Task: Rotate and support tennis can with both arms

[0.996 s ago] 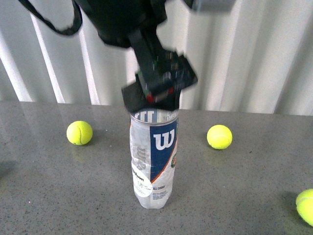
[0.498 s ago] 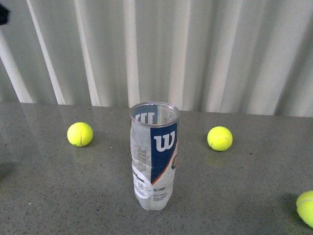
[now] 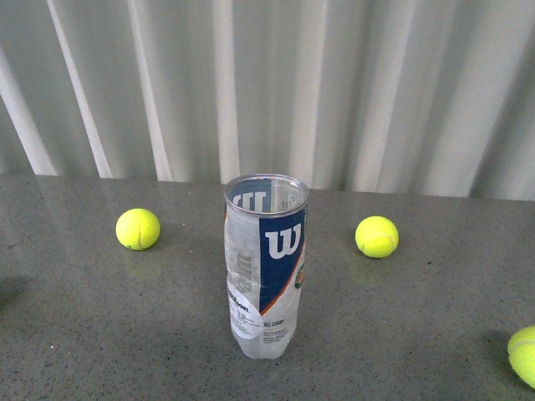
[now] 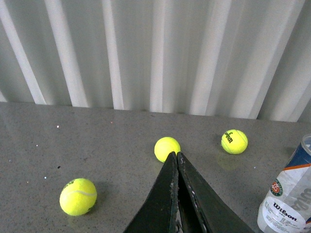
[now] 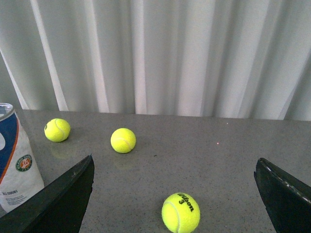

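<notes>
Gone from above the can since two seconds ago: the black arm, now out of the front view. Grey speckled table [image 3: 100,334]. Clear plastic tennis can with navy-and-white label [image 3: 265,266] stands upright at centre, open-topped, nothing touching it. Right gripper [image 5: 175,194] spread wide, empty. Left gripper [image 4: 175,160] pressed closed, empty. Yellow-green tennis balls: far left [image 3: 138,229], far right [image 3: 377,236], near right edge [image 3: 523,354].
</notes>
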`<state>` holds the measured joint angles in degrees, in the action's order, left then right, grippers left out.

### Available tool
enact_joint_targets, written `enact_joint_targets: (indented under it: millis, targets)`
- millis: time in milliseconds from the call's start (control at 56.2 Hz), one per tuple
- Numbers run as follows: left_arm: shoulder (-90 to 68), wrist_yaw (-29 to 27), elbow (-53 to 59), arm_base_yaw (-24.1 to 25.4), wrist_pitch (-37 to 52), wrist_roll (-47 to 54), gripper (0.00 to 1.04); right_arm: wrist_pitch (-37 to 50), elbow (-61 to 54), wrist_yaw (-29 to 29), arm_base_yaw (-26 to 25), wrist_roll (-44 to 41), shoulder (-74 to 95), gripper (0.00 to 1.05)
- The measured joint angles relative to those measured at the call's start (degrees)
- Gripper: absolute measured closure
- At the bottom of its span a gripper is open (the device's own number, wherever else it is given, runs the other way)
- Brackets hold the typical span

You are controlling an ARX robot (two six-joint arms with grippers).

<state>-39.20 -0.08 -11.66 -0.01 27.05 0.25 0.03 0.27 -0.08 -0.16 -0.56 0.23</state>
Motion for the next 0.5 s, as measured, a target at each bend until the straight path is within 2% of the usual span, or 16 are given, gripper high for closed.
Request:
enact_joint_targets:
  millis: [498]
  targets:
    - [13.29,0.07,7.93,0.00,-5.01,-0.20,1.01,0.00,0.00,0.04,0.00,0.00,0.00,0.07]
